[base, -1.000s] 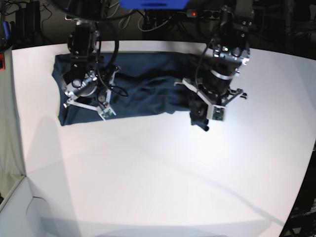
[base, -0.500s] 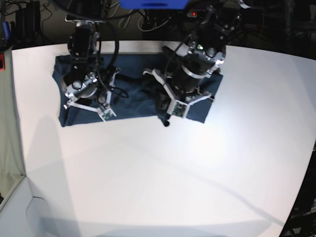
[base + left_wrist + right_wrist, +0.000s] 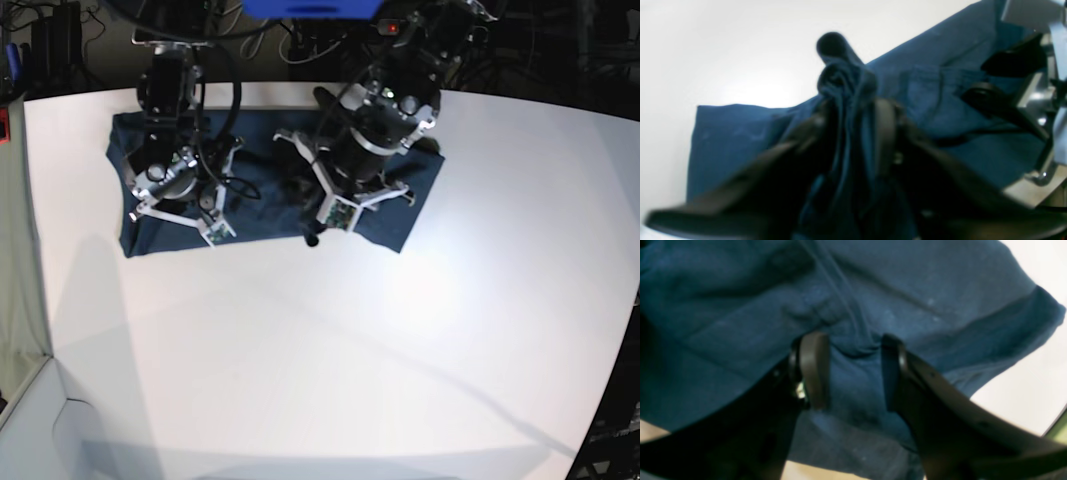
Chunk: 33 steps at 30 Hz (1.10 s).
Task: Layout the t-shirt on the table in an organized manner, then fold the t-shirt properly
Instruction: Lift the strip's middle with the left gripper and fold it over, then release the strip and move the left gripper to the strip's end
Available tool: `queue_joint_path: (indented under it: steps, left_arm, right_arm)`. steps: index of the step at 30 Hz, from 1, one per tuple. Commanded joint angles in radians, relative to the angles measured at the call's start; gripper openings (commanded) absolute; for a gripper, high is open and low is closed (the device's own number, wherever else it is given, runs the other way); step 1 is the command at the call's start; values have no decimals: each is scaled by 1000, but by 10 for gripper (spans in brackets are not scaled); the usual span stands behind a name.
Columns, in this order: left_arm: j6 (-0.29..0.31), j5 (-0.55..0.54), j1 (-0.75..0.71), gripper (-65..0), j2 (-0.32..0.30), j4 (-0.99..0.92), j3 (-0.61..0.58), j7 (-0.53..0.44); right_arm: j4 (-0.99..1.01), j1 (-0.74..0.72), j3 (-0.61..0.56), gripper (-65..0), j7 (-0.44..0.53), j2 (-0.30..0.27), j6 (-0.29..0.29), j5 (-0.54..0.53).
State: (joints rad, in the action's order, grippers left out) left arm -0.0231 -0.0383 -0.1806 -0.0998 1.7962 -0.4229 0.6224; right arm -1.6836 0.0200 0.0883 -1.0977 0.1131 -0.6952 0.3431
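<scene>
The navy t-shirt [image 3: 262,215] lies along the far side of the white table [image 3: 320,350], with creases. My left gripper [image 3: 310,232] hangs over the shirt's middle. In the left wrist view a bunched fold of the t-shirt [image 3: 957,83] stands lifted between the left gripper's [image 3: 851,110] fingers and touches both. My right gripper [image 3: 200,215] rests on the shirt's left part. In the right wrist view the right gripper [image 3: 853,346] has its fingers apart, tips down on the t-shirt [image 3: 907,280], with only a small wrinkle between them.
Dark equipment and cables [image 3: 300,45] crowd the space beyond the far edge, with a blue object [image 3: 310,8] above them. The table's curved edge [image 3: 610,380] runs down the right side. At the left a lower white surface [image 3: 30,420] adjoins the table.
My left arm has swung leftwards across the shirt, carrying a fold of cloth from the right end toward the middle. The right arm has stayed where it was.
</scene>
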Motion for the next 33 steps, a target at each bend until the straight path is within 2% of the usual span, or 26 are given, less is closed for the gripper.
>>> queue_joint_path:
  steps: [1, 8, 11, 15, 22, 27, 29, 33]
  left_arm:
    - [-1, -10, 6, -374, 4, 24, -1, -28]
    - [2, -12, -24, -135, 2, 133, 3, -98]
    - [4, -12, -32, -76, -7, 175, 8, -103]
    - [4, -12, -41, -75, -42, 175, 62, -103]
    - [5, -12, -55, -75, -39, 107, 263, -98]
    - [7, -12, -66, -75, -45, 64, 273, -98]
    - [7, -12, -75, -99, -47, 44, 275, -103]
    - [7, -12, -66, -204, -48, -66, 276, -105]
  right_arm:
    - [-8, -10, -3, -381, 6, 0, -3, -5]
    - [-8, -10, -3, -381, 6, 0, -3, -5]
    - [-8, -10, -3, -381, 6, 0, -3, -5]
    - [-8, -10, -3, -381, 6, 0, -3, -3]
    - [-8, -27, -3, -381, 3, -2, -3, -2]
    - [-8, -30, -3, -381, 3, -2, -3, -2]
    - [-8, -30, -3, -381, 3, -2, -3, -2]
    - [-8, -30, -3, -381, 4, -2, -3, -2]
